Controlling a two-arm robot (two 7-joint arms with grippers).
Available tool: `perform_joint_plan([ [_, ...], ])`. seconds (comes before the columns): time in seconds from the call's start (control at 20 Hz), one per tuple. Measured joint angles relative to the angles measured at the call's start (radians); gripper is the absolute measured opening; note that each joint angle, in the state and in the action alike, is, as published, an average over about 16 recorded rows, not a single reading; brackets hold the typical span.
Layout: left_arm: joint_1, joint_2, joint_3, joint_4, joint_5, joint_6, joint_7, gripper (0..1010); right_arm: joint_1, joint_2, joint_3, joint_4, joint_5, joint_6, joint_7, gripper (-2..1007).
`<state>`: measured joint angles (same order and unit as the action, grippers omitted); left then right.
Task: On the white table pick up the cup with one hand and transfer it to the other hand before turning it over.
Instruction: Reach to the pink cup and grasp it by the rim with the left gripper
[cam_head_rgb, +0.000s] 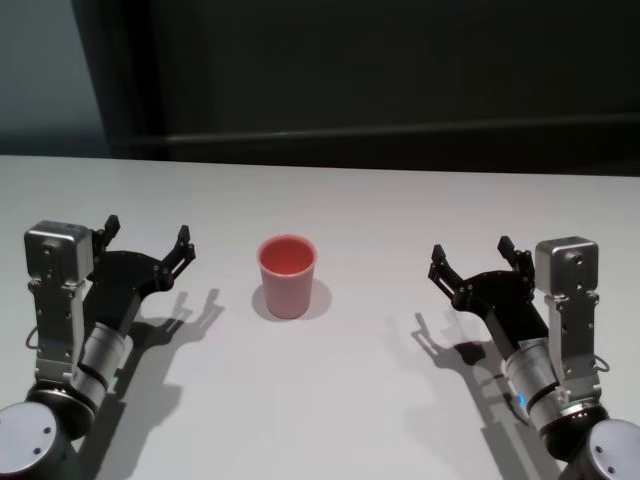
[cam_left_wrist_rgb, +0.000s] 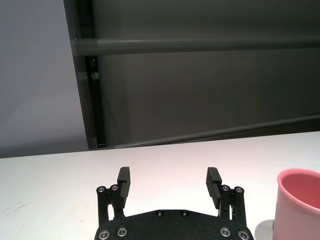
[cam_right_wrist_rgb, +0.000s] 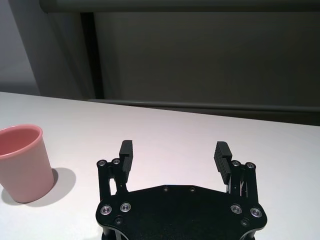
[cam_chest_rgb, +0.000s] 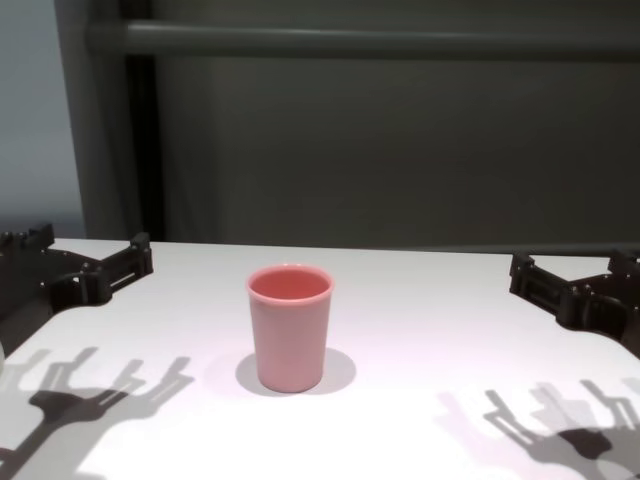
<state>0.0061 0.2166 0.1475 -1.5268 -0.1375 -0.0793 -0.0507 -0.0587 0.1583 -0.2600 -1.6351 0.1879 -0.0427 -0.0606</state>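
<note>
Now either gripper, left (cam_head_rgb: 146, 243) or right (cam_head_rgb: 470, 256), jaws apart and empty, should straddle the upright cup (cam_head_rgb: 287, 276) between them, squeezing mid-wall.

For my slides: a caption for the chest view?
Pink cup upright on white table, between open left end effector and right end effector.
</note>
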Motion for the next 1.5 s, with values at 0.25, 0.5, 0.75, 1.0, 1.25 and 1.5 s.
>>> perform_joint_plan([
  [0.25, 0.000, 0.000, 0.000, 0.000, 0.000, 0.000, -0.001, 1001, 0.000, 0.000, 0.000, 0.000, 0.000, 0.000, 0.000, 1000],
  [0.5, -0.007, 0.002, 0.001, 0.002, 0.001, 0.002, -0.016, 1001, 0.000, 0.000, 0.000, 0.000, 0.000, 0.000, 0.000, 1000],
  [0.75, -0.027, 0.015, 0.005, 0.006, 0.008, 0.009, -0.054, 1001, 0.000, 0.000, 0.000, 0.000, 0.000, 0.000, 0.000, 1000],
  [1.0, -0.060, 0.050, 0.018, 0.002, 0.034, 0.027, -0.122, 1001, 0.000, 0.000, 0.000, 0.000, 0.000, 0.000, 0.000, 1000],
  [1.25, -0.107, 0.116, 0.050, -0.015, 0.075, 0.061, -0.220, 1001, 0.000, 0.000, 0.000, 0.000, 0.000, 0.000, 0.000, 1000],
  [1.5, -0.159, 0.200, 0.098, -0.043, 0.122, 0.102, -0.324, 1001, 0.000, 0.000, 0.000, 0.000, 0.000, 0.000, 0.000, 1000],
])
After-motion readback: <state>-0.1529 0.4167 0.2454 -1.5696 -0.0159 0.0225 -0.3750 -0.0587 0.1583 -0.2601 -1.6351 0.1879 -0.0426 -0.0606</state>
